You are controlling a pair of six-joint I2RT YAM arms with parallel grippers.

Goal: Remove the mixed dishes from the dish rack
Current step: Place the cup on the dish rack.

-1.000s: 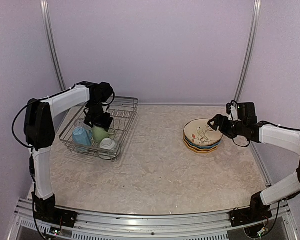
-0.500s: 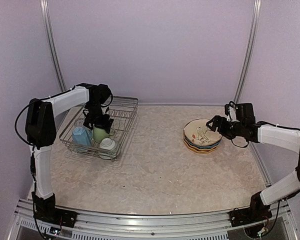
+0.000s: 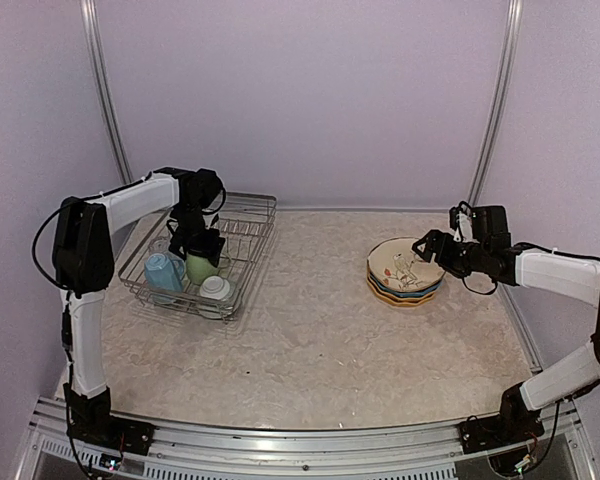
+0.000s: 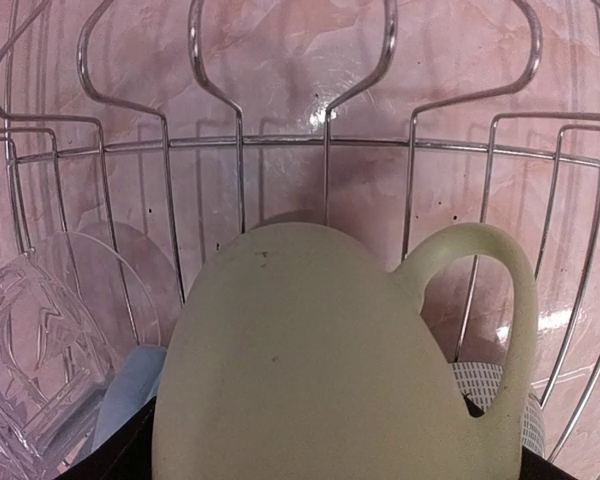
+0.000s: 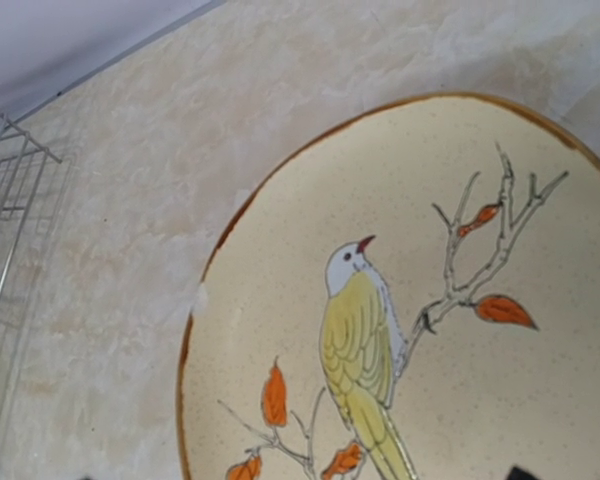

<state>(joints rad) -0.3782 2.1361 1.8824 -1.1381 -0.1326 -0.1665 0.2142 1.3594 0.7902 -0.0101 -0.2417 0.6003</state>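
Left claw (image 3: 202, 248) slightly lower, tips hidden behind light green mug (image 4: 310, 360)

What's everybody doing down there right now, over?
Left gripper over light green mug in dish rack, grip unclear. Right gripper at cream plate atop stack, jaws unclear. Clear glass close beside mug.

The big silver wire dish rack (image 3: 252, 222) sat on the left side of the worktop. At its near end, a light blue cup (image 3: 162, 272), a light green mug (image 4: 310, 360) and a small white cup (image 3: 216, 289) were close together. The mug's handle stuck out sideways. A clear glass (image 4: 30, 350) was just beside the blue cup. Well apart, on the right, sat a stack of plates (image 3: 405, 290). The top one was a round cream plate (image 5: 430, 330) with a yellow bird painted on it.
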